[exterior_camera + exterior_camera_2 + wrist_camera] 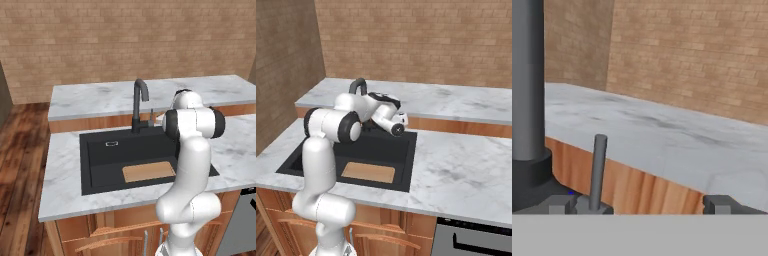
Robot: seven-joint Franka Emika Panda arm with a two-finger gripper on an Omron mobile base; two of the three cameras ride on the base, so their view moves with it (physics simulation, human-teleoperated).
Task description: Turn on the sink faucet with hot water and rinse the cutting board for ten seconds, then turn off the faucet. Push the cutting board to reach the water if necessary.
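The pincer (639, 205) stands wide open, gripping nothing; the sink faucet (527, 90) rises just left of it, its lever (598, 170) upright by the left fingertip (558, 204); the cutting board (148, 171) lies below, in the sink (100, 150).

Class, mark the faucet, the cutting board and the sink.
sink faucet (140, 87), left base view, arched spout.
cutting board (148, 171), left base view, middle of the board.
sink (100, 150), left base view, bare basin floor.
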